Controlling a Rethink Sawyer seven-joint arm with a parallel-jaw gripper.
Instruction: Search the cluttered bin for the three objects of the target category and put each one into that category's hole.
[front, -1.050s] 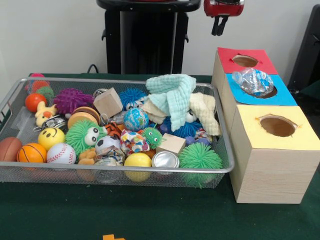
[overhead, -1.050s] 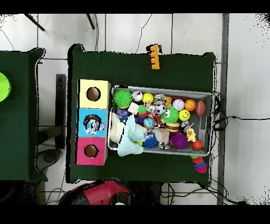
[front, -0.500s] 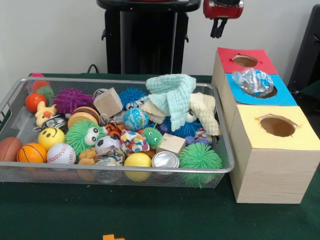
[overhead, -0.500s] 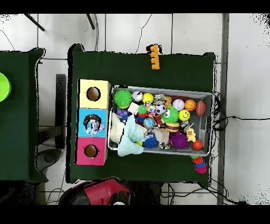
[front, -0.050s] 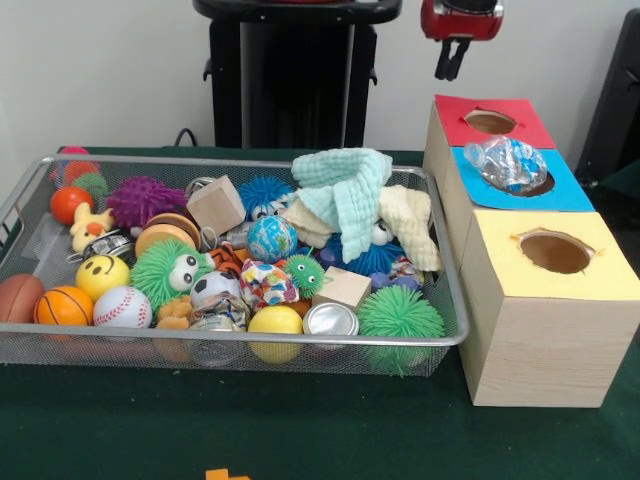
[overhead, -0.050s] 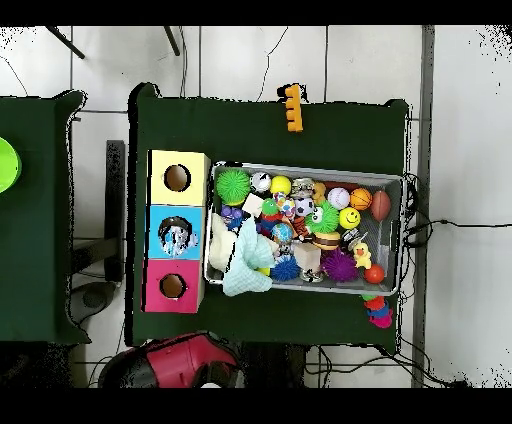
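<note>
A wire mesh bin (front, -0.050s: 448, 300) holds a heap of balls, spiky toys, wooden blocks, cloths and a silver can (front, -0.050s: 331, 319). To its right stand three wooden boxes with a red top (front, -0.050s: 455, 112), a blue top (front, -0.050s: 570, 190) and a yellow top (front, -0.050s: 600, 275), each with a round hole. A crushed clear plastic bottle (front, -0.050s: 508, 163) lies across the blue hole, not dropped through; from above the bottle (overhead, -0.050s: 175, 237) fills that hole. My gripper (front, -0.050s: 452, 62) hangs low behind the red box, closed and holding nothing. In the overhead view only the red arm (overhead, -0.050s: 180, 362) shows.
A mint cloth (front, -0.050s: 345, 190) and a cream cloth (front, -0.050s: 410, 225) drape over the bin's right end. A second metal can (front, -0.050s: 215, 328) lies low at the front. An orange toy (overhead, -0.050s: 291, 108) sits on the green table in front of the bin. Small toys (overhead, -0.050s: 377, 310) lie outside the bin's corner.
My gripper has shifted a little to the right at the top of the front view. The bottle and the bin's contents have not moved.
</note>
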